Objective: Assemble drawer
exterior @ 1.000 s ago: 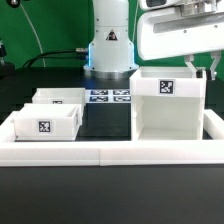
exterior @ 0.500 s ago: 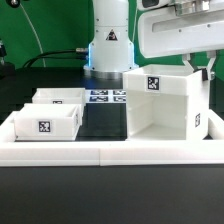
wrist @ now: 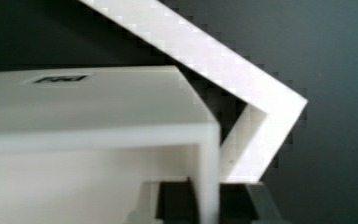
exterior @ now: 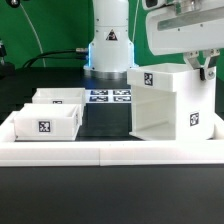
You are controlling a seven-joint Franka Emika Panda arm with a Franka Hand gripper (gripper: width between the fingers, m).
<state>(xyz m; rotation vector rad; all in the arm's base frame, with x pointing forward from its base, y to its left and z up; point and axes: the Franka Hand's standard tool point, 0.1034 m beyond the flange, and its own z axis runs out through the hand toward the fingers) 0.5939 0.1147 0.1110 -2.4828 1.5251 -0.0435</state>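
Casing (exterior: 165, 105) of the drawer hangs from the end effector (exterior: 206, 70), which is clamped on the top rim of one wall, at a corner. In the wrist view the dark fingers (wrist: 172, 200) stand either side of the thin white wall edge, so I read this as a real grasp. From the end effector, the casing's body lies below and off toward the exterior view's left. Its long axis is upright (perhaps a touch tilted, I can't be sure), with a corner turned to the exterior camera. The border wall (exterior: 110, 152) hides its foot, so I cannot tell whether it touches the table (exterior: 105, 122).

Its open side seems to face away from the end effector, and I see nothing inside. The front tray (exterior: 45, 122) and back tray (exterior: 58, 97) sit well apart from the end effector, beyond the casing, close together and both empty. The marker board (exterior: 110, 97) lies between them and the casing. My judgement is that the next move depends on that opening squaring up to the trays.
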